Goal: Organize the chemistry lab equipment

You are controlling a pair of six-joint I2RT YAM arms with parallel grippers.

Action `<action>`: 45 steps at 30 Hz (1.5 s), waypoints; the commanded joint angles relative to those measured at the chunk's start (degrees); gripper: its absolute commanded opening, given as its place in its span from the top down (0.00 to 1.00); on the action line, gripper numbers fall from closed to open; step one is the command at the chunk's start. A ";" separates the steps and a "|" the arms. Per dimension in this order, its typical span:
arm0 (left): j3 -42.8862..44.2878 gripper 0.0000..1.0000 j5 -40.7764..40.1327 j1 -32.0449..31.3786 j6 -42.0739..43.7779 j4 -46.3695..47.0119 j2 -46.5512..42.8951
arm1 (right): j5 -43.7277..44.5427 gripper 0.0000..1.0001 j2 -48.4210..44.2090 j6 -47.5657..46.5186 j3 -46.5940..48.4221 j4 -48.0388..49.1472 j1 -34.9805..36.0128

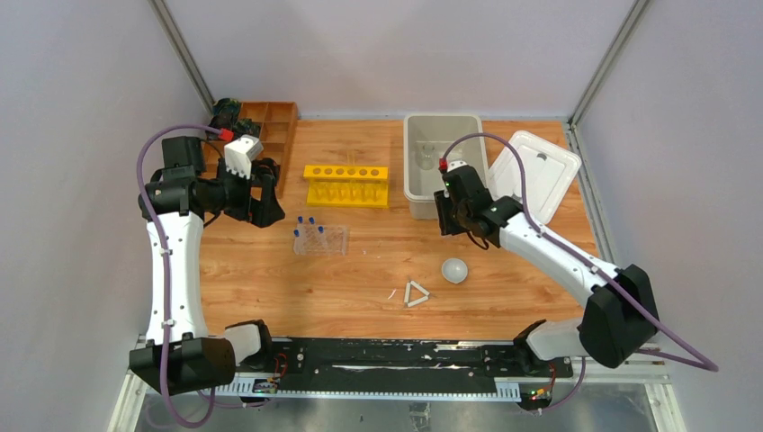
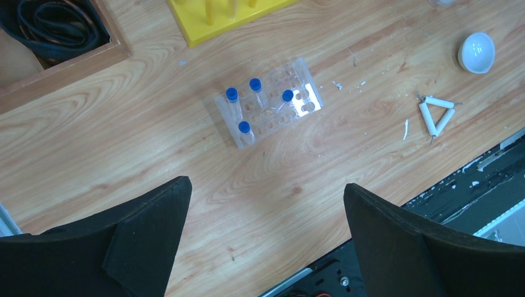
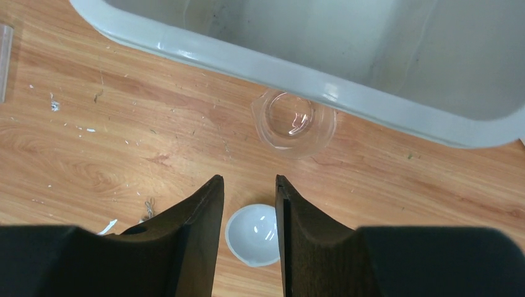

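Right gripper (image 3: 247, 180), narrowly parted (holding nothing), hung near the glass beaker (image 3: 295, 122); so narrow, it could knock it over. Left gripper (image 2: 266, 185) gaped wide.

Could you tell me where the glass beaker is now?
Right wrist view: the glass beaker sits on the table's right half, just outside the grey bin's wall, near the white dish.

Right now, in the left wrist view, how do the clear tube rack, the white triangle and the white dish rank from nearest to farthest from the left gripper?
From the left gripper:
1. Clear tube rack, straight ahead of it.
2. White triangle, off to the picture's right.
3. White dish, farther right, near the top corner.
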 commanded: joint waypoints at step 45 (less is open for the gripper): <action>2.24 0.00 2.20 0.23 -0.67 -0.12 0.75 | -0.58 1.00 -3.22 -3.01 -0.03 -1.34 3.16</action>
